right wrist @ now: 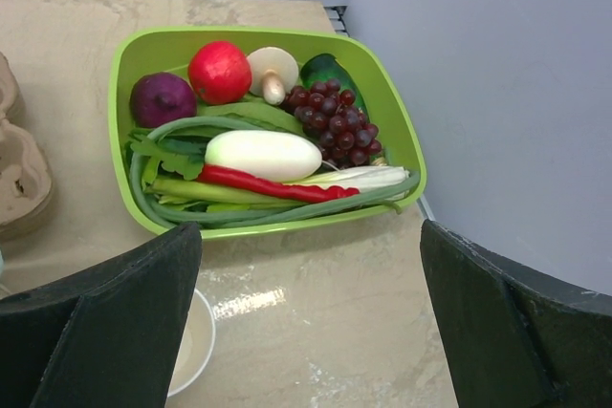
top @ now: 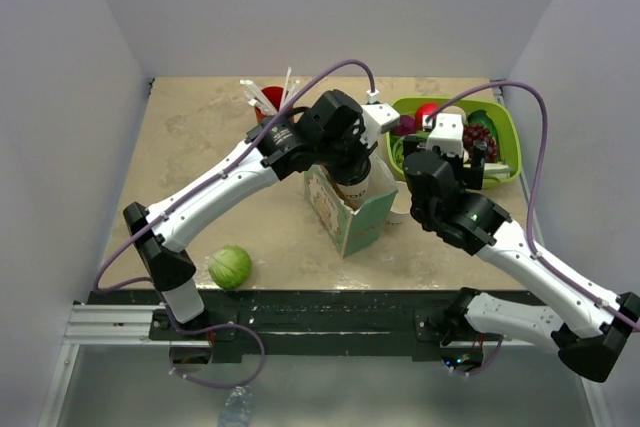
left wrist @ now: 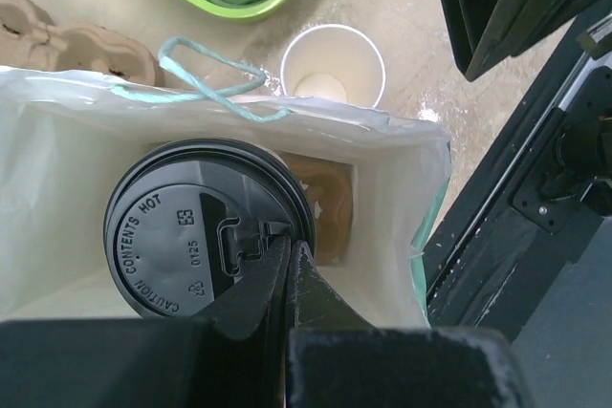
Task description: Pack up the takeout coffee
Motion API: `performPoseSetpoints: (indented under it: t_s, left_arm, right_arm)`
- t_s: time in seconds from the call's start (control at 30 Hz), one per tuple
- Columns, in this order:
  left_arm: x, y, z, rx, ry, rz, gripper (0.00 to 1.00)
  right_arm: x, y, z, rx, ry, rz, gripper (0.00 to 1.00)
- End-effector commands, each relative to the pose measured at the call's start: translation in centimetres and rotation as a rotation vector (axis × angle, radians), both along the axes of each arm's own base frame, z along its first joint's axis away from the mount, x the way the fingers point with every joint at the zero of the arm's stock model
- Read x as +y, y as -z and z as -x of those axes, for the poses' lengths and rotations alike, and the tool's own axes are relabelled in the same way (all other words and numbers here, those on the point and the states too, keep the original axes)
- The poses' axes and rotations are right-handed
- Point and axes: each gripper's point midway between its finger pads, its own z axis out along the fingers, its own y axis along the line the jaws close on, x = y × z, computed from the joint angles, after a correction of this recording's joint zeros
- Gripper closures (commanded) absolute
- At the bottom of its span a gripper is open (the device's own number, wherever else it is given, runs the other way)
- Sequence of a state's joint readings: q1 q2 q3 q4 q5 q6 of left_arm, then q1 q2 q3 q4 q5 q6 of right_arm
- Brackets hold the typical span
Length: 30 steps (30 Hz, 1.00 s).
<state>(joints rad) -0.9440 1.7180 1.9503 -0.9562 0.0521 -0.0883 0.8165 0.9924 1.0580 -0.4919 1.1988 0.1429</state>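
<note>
Found the left gripper (left wrist: 289, 255) positioned over the open mouth of a paper bag (left wrist: 406, 198), jaws pressed together with only a thin seam between them. Noted the tips lying at the near rim of the black lid; could not confirm any grip on the lid. Located the takeout coffee (left wrist: 196, 236) upright inside the bag, directly beneath and just ahead of those jaws, lid on, raised lettering legible. Recorded a brown cardboard piece (left wrist: 325, 198) lower in the bag, just right of the cup and ahead of the tips. Recorded a teal cord handle (left wrist: 206, 78) draped over the bag's far edge, further ahead of the jaws. Beyond that edge, noted a lidless white cup (left wrist: 333, 66) on the table (right wrist: 316, 332), outside the bag, and a cardboard cup carrier (left wrist: 76, 45) off to the left. Found the right gripper (right wrist: 308, 255) with jaws spread wide, holding nothing. Noted a green tray (right wrist: 258, 33) of vegetables and grapes just ahead of those jaws. From above, logged a red cup (top: 272, 99) with white straws beyond the left gripper, and a green ball (top: 230, 267) well behind it, near the arm bases.
</note>
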Motion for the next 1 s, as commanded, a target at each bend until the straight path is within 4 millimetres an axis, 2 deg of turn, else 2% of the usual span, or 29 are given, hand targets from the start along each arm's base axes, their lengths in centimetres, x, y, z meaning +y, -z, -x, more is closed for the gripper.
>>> performPoseSetpoints:
  t_s: [0.0,0.07,0.27,0.73,0.97]
  left_arm:
    - [-1.0,-0.8,0.9,0.027,0.022,0.041,1.0]
    - [-1.4,0.1,0.8,0.051,0.009,0.041,1.0]
    - [-2.0,2.9,0.2,0.104,-0.049,0.015,1.0]
    - [-2.2,6.8,0.7,0.189,-0.132,-0.037,1.0]
    - [-2.7,6.6,1.2,0.217,-0.147,-0.028,1.0]
  right_arm:
    - [-1.7,-0.6,0.1,-0.053,0.092,-0.069,0.02]
    - [-2.5,-0.8,0.0,-0.069,0.119,-0.116,0.02]
    - [-3.4,-1.0,0.1,-0.098,0.128,-0.178,0.02]
    - [-3.3,-0.6,-0.3,-0.079,0.141,-0.157,0.02]
    - [-3.1,-0.3,-0.5,-0.069,0.131,-0.156,0.02]
